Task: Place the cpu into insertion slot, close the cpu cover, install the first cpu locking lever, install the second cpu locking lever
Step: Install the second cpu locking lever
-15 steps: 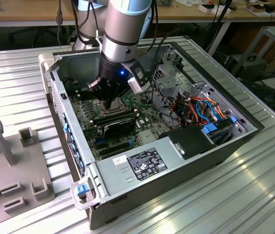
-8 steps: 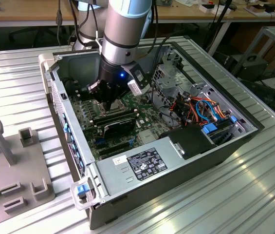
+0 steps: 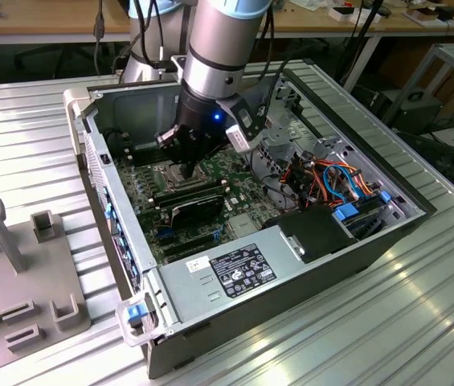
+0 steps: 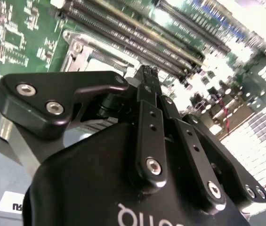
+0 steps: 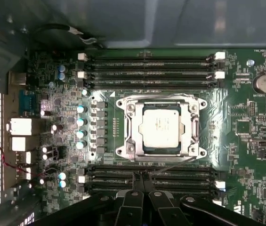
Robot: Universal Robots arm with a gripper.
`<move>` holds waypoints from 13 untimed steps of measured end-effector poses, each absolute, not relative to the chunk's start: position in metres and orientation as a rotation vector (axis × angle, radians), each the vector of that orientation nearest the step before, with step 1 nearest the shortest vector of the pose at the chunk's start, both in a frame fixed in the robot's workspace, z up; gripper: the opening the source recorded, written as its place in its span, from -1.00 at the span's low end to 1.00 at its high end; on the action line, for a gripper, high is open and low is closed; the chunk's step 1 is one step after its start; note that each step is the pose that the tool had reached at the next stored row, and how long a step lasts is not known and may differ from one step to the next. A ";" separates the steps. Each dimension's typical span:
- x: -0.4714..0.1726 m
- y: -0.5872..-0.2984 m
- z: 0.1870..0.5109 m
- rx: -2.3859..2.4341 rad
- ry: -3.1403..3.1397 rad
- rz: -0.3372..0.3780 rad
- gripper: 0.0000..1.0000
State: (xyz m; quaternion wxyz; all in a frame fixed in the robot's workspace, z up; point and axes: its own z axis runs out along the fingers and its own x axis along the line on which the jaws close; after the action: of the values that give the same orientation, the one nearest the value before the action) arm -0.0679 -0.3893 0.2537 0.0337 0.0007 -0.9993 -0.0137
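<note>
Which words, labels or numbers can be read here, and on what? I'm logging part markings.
power supply label: black and white print, too small to read.
cpu: faint markings on its metal top, blurred.
motherboard: white printed markings, too small to read reliably.
Nothing can be quoted with confidence.

I see an open black PC case (image 3: 355,241) on a ribbed metal table (image 3: 419,322). Green motherboard (image 5: 255,155) inside, coin battery (image 5: 263,83) near its edge, black memory slots (image 5: 147,70). Grey fixture block (image 3: 18,273) at exterior view's left.
</note>
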 end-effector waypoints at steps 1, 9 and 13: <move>-0.068 -0.393 0.254 0.002 -3.074 -0.042 -0.79; -0.070 -0.388 0.248 0.002 -3.074 -0.042 -0.79; -0.076 -0.388 0.245 0.002 -3.074 -0.042 -0.79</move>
State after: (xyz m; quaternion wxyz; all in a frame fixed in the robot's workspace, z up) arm -0.0759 -0.3881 0.2454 0.0337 0.0007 -0.9993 -0.0138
